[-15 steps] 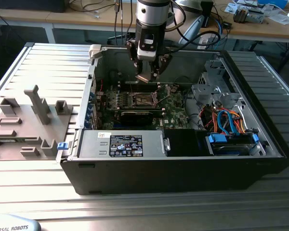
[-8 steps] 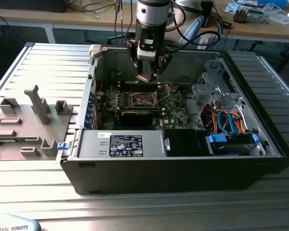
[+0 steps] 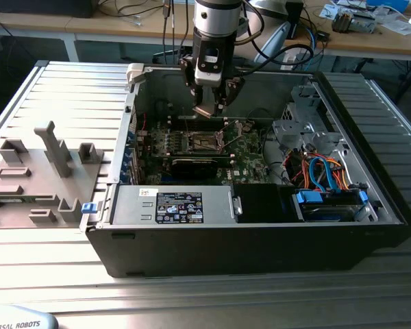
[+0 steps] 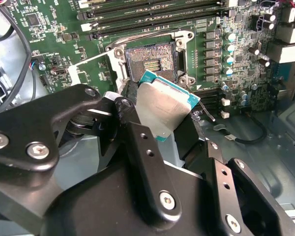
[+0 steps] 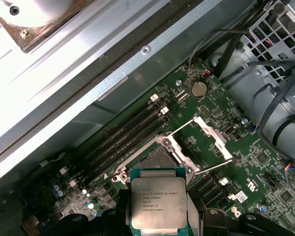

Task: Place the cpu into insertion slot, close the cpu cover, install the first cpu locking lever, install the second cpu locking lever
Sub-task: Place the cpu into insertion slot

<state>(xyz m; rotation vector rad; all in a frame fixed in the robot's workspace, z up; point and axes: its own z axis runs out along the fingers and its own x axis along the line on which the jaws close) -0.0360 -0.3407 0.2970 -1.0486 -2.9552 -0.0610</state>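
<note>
My gripper (image 3: 209, 104) hangs inside the open computer case, shut on the cpu (image 4: 164, 107), a square chip with a silver-grey top and teal edge. The chip sits tilted between the black fingers (image 4: 137, 140). It hovers just above and slightly off the insertion slot (image 4: 150, 61), whose dark pin field lies bare in its silver rim. In the first wrist view the cpu (image 5: 159, 204) partly overlaps the insertion slot (image 5: 155, 157). The cpu cover (image 5: 212, 136) stands swung open beside the slot. A thin locking lever (image 5: 214, 167) sticks up free.
Long memory slots (image 5: 123, 135) run along one side of the socket. A black graphics card (image 3: 195, 164) lies in front of it and a power supply (image 3: 171, 205) closer in. A drive cage with coloured cables (image 3: 322, 179) is at the exterior view's right. A grey parts fixture (image 3: 41, 171) sits outside the case.
</note>
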